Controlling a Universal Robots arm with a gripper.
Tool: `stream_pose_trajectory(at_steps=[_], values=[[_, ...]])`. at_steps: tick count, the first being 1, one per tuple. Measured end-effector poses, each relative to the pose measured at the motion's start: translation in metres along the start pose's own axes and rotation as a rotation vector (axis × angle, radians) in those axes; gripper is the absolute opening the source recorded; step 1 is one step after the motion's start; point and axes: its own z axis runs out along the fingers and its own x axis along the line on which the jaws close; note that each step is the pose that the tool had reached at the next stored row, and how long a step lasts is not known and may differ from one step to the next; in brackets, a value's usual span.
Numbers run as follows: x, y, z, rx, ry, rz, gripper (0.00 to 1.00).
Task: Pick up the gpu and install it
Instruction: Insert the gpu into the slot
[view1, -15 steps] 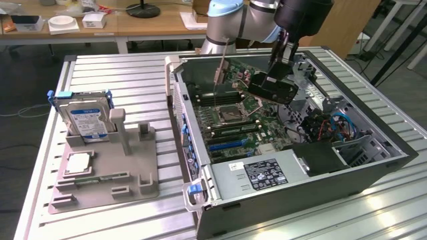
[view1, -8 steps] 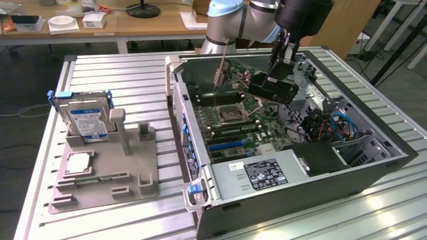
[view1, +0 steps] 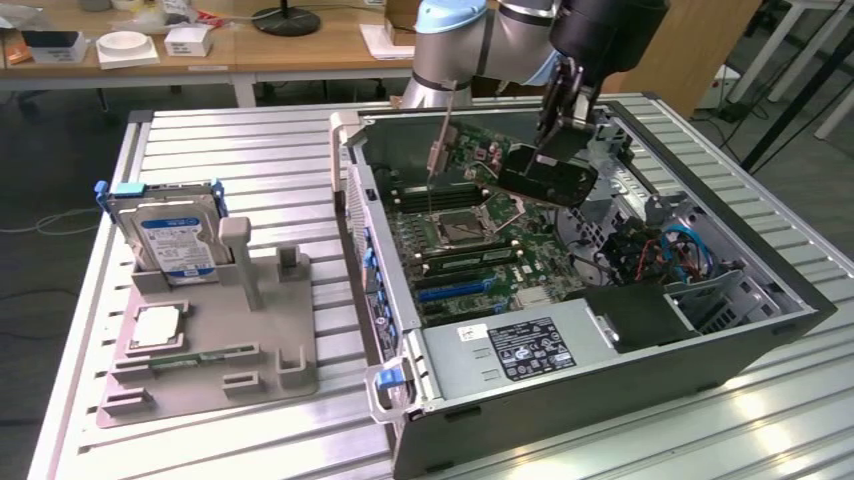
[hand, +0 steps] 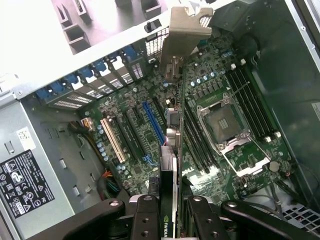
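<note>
Grips the gpu (hand: 170, 170) edge-on in the gripper (hand: 170, 222), jaws clamped on the card's near end, one finger (hand: 145, 220) against each face. Holds it clear above the motherboard (hand: 130, 165) inside the open computer case (view1: 587, 400), not yet seated. Points the pale bracket (hand: 182, 35) toward the rear slot openings (hand: 100, 75). Appears to hang between the blue expansion slot (hand: 154, 122) and the memory slots (hand: 197, 145), beside the empty CPU socket (hand: 223, 122). Cannot confirm alignment with any slot.

Risks, as judged:
- Missing the slot on descent through sideways offset, and pressing the edge connector onto capacitors or the memory slots.
- Catching the bracket on the rear wall through tilt or scant clearance, and levering the card in the grip.
- Slipping or rotating in the narrow end-hold under seating force.
- Grazing the socket pins through drift that way.
</note>
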Motion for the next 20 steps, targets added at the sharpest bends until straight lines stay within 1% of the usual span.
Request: stream_pose_trajectory(at_steps=[20], values=[[-0.0007, -0.0014, -0.0001, 0.0004, 0.0101, -0.139, 0.26]])
